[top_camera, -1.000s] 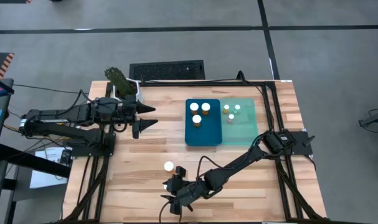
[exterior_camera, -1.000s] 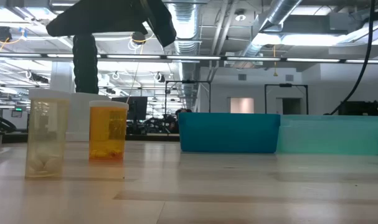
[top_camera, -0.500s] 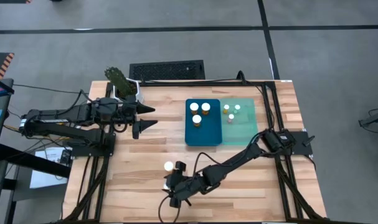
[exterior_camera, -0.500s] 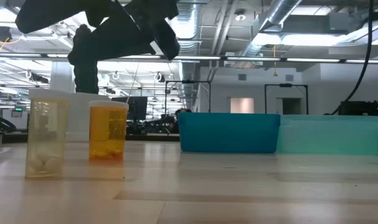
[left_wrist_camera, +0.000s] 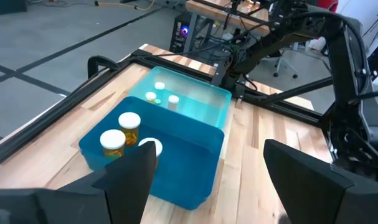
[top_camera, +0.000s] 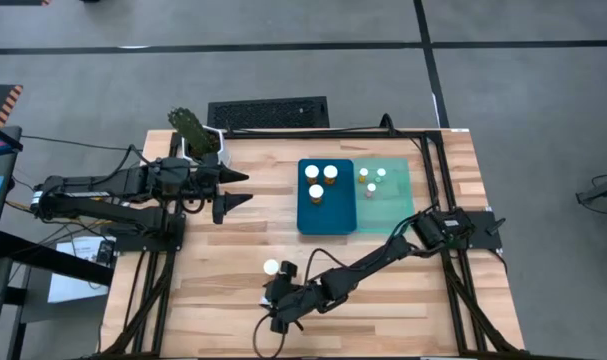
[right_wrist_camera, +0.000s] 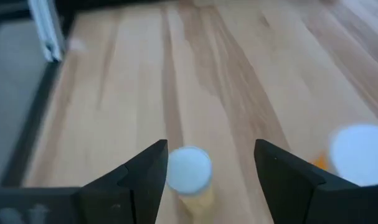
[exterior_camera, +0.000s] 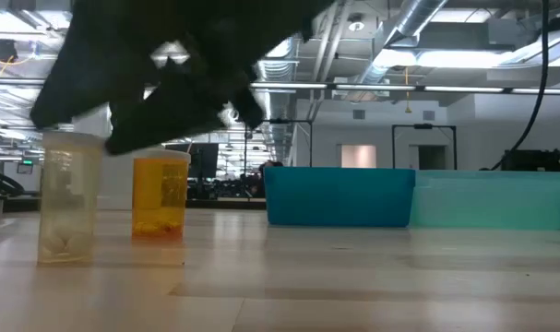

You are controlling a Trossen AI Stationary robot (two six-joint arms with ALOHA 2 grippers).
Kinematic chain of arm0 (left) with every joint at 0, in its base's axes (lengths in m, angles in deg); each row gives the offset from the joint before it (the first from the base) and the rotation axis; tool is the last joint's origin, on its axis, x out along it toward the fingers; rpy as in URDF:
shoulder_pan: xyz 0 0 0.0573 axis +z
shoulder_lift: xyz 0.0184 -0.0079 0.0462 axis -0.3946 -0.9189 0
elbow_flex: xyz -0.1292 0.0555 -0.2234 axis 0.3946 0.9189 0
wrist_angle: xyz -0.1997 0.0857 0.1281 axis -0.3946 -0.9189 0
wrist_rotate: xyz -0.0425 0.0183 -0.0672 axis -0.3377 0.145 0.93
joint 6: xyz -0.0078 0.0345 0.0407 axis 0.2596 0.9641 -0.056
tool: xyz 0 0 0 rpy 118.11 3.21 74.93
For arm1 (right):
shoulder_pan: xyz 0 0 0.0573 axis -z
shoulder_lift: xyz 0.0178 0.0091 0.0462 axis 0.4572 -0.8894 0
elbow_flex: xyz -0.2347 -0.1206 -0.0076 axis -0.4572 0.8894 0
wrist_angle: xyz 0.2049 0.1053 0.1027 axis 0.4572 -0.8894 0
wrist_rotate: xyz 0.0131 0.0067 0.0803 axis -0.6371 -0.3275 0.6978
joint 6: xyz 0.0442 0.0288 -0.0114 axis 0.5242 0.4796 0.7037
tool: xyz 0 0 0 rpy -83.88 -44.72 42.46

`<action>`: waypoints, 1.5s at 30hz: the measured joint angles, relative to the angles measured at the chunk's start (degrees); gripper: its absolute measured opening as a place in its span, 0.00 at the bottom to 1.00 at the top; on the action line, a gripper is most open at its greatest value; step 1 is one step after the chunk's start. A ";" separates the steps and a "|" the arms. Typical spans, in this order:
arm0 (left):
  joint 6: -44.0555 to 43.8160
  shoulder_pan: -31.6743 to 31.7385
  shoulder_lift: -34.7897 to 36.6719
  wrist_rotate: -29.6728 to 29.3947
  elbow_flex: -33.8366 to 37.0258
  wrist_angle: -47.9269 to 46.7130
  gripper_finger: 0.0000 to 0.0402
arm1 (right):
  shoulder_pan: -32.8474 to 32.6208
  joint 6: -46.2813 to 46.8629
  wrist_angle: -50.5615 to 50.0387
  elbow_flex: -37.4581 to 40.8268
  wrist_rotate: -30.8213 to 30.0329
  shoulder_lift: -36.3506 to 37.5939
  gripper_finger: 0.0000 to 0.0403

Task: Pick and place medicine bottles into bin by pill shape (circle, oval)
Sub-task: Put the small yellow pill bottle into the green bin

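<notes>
Two bottles stand upright on their bases on the wooden table near its front edge: a pale clear bottle (exterior_camera: 70, 198) and an amber bottle (exterior_camera: 160, 195), the latter with its white cap in the high view (top_camera: 271, 267). My right gripper (top_camera: 275, 318) is open above the pale bottle (right_wrist_camera: 189, 171), one finger on either side of the cap, touching nothing. The amber bottle (right_wrist_camera: 357, 149) stands off to one side of it. My left gripper (top_camera: 245, 186) is open and empty over the table's left side.
A dark teal bin (top_camera: 326, 215) holds three white-capped bottles. A light teal bin (top_camera: 395, 205) next to it on the right holds three smaller ones. Both stand at the table's far middle. The black frame rail (top_camera: 443, 190) runs along the table's right edge.
My right gripper has come down toward the two bottles at the table's front and moved a little toward the far edge, now hanging low over the pale one. The bottles have kept still.
</notes>
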 joint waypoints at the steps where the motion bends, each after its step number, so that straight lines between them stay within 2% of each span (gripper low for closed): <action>1: 0.00 0.02 -0.02 -0.02 0.00 -0.18 0.72 | 0.00 0.56 0.46 -0.17 0.22 -0.21 0.62; 18: -0.02 0.01 -0.02 -0.02 0.00 -0.41 0.72 | -0.34 1.13 -0.40 -0.23 0.45 -0.68 0.62; 21: -0.02 0.00 -0.01 0.00 0.00 -0.42 0.72 | -0.75 -0.23 -3.92 -0.53 2.38 1.48 0.62; 27: 0.01 0.00 -0.02 0.00 0.00 -0.49 0.72 | -1.06 -9.37 -16.40 -3.65 6.14 3.54 0.62; 31: 0.87 0.00 -0.02 -0.02 0.00 -0.57 0.72 | 0.50 -13.76 -15.97 -4.35 11.72 3.25 0.62; 37: 1.77 0.02 0.00 -0.45 0.00 -0.55 0.72 | 3.06 -17.58 -15.59 -4.18 14.01 2.83 0.62; 42: 1.95 0.02 0.00 -0.46 0.00 -0.55 0.72 | 4.33 -19.26 -14.23 -4.23 18.86 2.94 0.62; 45: 1.95 0.02 0.00 -0.46 0.00 -0.55 0.72 | 4.60 -21.07 -14.39 -4.23 19.24 2.94 0.62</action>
